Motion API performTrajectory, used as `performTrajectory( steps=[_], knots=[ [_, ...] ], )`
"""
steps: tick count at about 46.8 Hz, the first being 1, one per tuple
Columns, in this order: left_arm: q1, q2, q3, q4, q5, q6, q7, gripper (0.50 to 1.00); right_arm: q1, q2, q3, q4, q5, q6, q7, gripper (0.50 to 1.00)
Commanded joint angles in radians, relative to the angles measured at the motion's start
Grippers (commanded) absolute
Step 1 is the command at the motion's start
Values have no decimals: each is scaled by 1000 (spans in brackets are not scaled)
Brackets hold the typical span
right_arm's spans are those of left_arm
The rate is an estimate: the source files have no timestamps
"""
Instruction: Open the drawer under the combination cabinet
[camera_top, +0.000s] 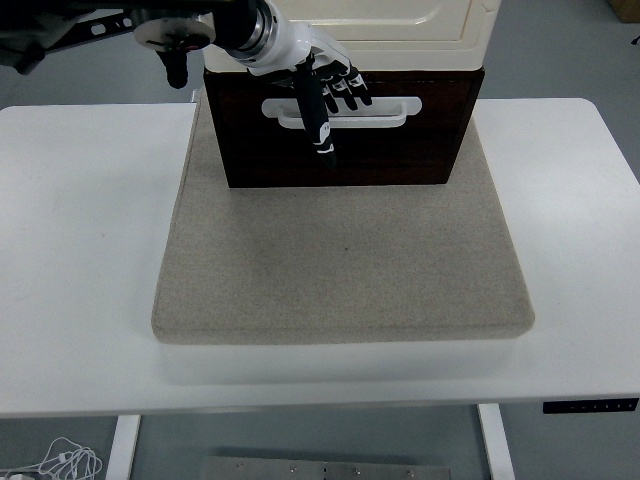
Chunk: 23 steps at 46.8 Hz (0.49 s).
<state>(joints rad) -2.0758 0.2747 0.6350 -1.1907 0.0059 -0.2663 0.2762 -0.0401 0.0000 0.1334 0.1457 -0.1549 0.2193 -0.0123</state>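
Nearest, we note the white table (80, 250) and on it a grey felt mat (345, 270), bare up to the cabinet. At the mat's far edge sits the combination cabinet (400, 20), cream above, with the dark brown drawer (400, 150) beneath it facing us. The drawer looks shut or nearly so; its interior is hidden, so we cannot say what it holds. Its white handle (385, 112) runs left to right across the front.

Our left hand (320, 95) comes in from the upper left and sits at the handle's left half, fingers (345, 88) loosely spread over the bar, thumb hanging down in front. We cannot tell whether any finger hooks behind the bar; it seems to grip nothing firmly. We judge the pull must come straight toward us, square to the handle. The right hand is out of view.
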Motion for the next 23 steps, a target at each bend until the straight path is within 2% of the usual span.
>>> performTrajectory(
  steps=[1, 23],
  knots=[
    [3, -6, 0, 5, 0, 7, 0, 1000, 0, 0, 0, 0, 0, 0, 0, 926],
    [28, -28, 0, 46, 2, 7, 12, 1000, 0, 0, 0, 0, 0, 0, 0, 926]
  ],
)
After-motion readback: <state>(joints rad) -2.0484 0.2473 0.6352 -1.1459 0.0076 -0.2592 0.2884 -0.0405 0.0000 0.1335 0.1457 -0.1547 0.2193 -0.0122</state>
